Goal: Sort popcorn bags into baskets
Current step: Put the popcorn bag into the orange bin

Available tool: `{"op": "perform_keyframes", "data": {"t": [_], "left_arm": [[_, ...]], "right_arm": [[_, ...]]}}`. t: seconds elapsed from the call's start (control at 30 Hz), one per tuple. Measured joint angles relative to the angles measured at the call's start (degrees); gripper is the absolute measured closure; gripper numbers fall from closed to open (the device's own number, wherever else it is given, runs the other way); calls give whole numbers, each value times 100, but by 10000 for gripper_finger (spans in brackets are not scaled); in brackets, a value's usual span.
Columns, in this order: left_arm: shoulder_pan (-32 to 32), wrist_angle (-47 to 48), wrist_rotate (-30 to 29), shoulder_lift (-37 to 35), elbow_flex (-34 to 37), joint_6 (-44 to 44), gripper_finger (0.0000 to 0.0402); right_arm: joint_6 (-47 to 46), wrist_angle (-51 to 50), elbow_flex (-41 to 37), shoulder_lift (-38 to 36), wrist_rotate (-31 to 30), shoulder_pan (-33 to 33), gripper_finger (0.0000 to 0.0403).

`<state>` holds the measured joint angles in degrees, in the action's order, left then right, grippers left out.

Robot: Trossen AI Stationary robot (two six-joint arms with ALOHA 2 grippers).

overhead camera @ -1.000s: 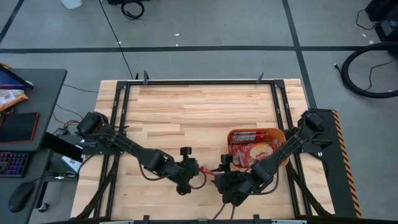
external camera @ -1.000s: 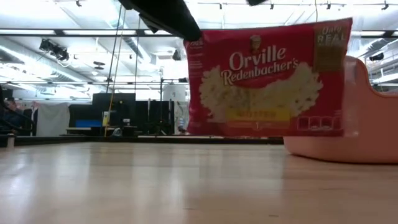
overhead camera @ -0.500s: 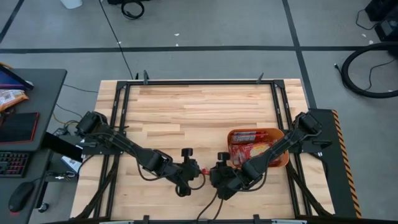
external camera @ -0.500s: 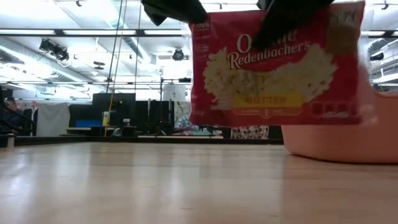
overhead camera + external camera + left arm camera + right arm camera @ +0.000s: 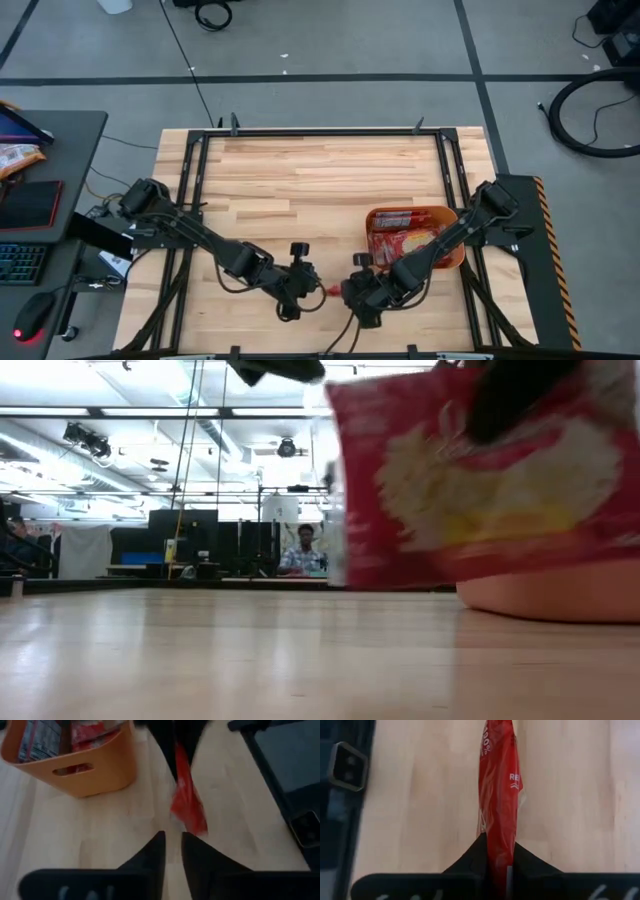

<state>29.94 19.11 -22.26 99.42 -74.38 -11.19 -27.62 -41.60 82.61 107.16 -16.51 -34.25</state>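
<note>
High view: the left gripper and the right gripper meet near the front edge of the wooden table, a sliver of red popcorn bag between them. The orange tub sits toward the right side of the table, just behind the right arm, with more red popcorn bags lying inside it.

Low view: the held bag hangs clear of the tabletop, blurred, its red face with pale popcorn print filling the upper right. Dark arm parts show along the top edge. The tub's rounded wall stands on the wood behind the bag. A person sits far back in the room.

Left wrist view: the left fingers stand narrowly apart with nothing between them – the bag hangs edge-on just ahead, pinched from above by the other arm's dark fingers. The tub with its handle slot stands off to one side, packets visible inside.

Right wrist view: the right fingers are clamped on the bag – it runs edge-on straight out from them over the bare wood.
</note>
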Motion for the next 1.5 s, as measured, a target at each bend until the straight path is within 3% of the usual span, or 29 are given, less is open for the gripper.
{"op": "perform_keyframes", "data": {"t": [0.2, 0.37, 0.5, 0.7, 0.93, 1.23, 1.37, 1.5], "left_arm": [[167, 433, 61, -85, 4, -152, 291], [223, 475, 160, -85, 34, -232, 285], [251, 501, 218, -85, 34, -357, 285], [260, 516, 264, -85, 34, -362, 285], [253, 519, 262, -85, 34, -321, 285], [139, 479, 258, -85, 34, 122, 285], [34, 227, 262, -85, 177, 584, 285], [-113, -660, 521, -85, 578, 1235, 285]], "right_arm": [[-316, -1592, 763, -1, 540, -192, 381], [-330, -2984, 1315, -45, 596, -400, 373], [-386, -3371, 1162, -431, 502, -438, 373], [-463, -3228, 466, -1429, 562, -322, 380], [-659, -2848, -969, -2998, 1002, 77, 378], [-274, -1914, -2765, -4706, 1325, 1109, 376], [-22, -1399, -3458, -5077, 1276, 1603, 352], [258, -1528, -3665, -5230, 1486, 2117, 305]]}}
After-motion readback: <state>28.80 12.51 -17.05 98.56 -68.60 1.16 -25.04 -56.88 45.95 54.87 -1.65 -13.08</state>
